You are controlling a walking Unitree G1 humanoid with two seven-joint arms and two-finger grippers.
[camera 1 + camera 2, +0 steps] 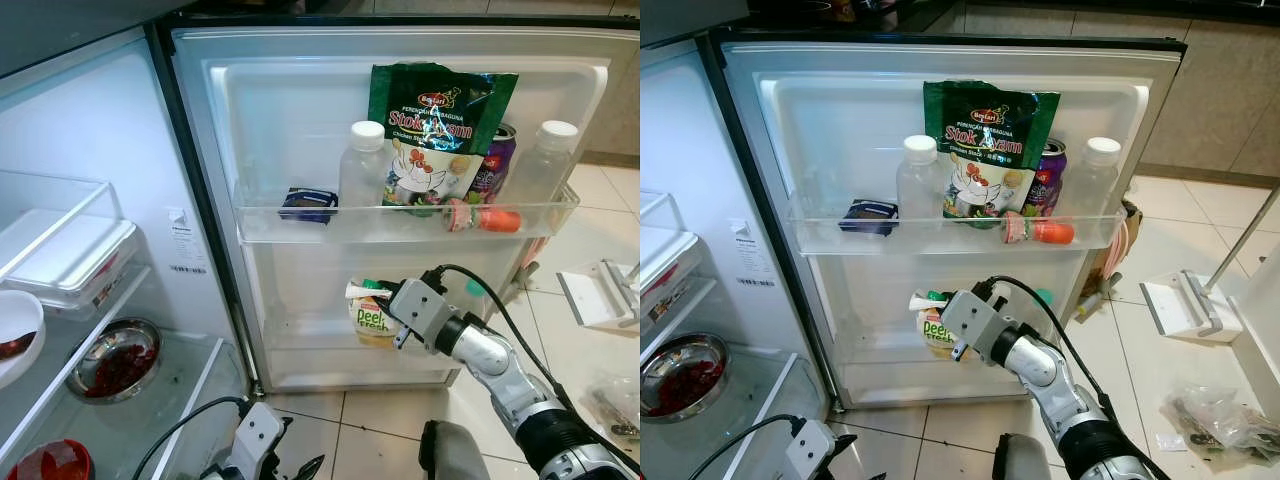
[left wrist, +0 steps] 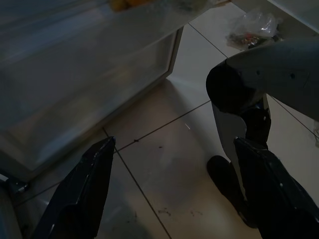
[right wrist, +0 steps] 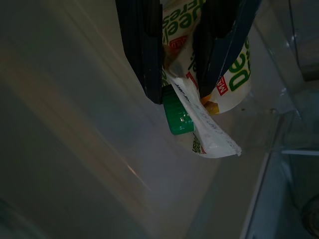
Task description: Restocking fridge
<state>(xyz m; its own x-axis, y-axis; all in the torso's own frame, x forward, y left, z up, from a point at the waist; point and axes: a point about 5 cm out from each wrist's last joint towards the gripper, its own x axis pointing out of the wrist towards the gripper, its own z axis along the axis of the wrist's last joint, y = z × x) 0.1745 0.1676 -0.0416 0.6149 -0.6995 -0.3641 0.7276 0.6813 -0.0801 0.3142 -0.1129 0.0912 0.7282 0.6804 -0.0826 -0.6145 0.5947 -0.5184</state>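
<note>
With the upper door shelf (image 1: pixel 300 228) already stocked, my right gripper (image 1: pixel 385 315) clamps a juice pouch (image 1: pixel 372 318) over the lower door shelf, unreleased, while my left gripper (image 2: pixel 174 194) hangs open.

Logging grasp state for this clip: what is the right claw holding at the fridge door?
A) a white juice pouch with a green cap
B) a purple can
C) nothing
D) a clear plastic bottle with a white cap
A: the right claw is shut on the white juice pouch with a green cap, at the fridge door's lower shelf.
</note>
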